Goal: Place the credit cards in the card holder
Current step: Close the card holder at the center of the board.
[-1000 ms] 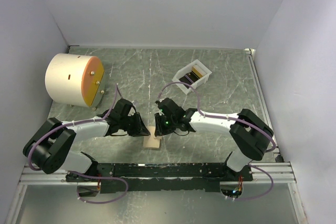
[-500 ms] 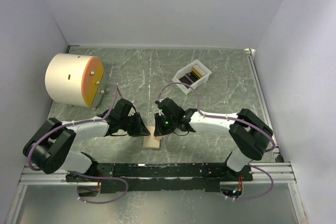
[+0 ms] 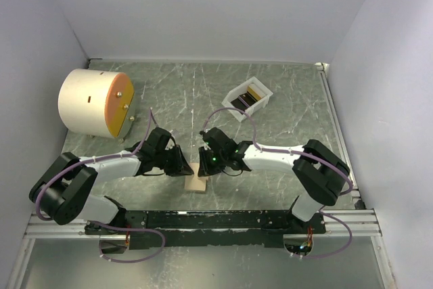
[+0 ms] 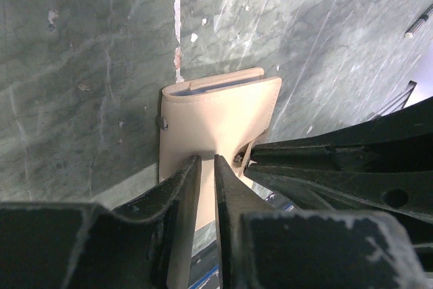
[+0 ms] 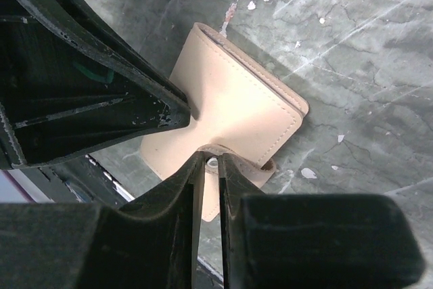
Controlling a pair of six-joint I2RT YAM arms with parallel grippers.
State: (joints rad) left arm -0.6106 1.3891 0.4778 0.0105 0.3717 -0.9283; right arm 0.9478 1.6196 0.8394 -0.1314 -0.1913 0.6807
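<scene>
The white card holder [image 3: 262, 90] stands at the back middle of the table, with a dark card [image 3: 239, 103] and a yellow-orange card [image 3: 254, 94] in it. A closed tan wallet [image 3: 196, 180] lies near the front between both grippers. My left gripper [image 3: 185, 168] is slightly open, and its tips [image 4: 207, 162] press on the wallet's top face [image 4: 216, 116]. My right gripper [image 3: 205, 166] is shut on the wallet's snap strap [image 5: 212, 161], at the right edge of the wallet [image 5: 237, 109]. A light-blue lining shows at the wallet's far edge. No card shows in the wallet.
A large cream cylinder with an orange end face [image 3: 95, 103] lies at the back left. The table's grey walls close in on three sides. The black mounting rail [image 3: 203, 220] runs along the near edge.
</scene>
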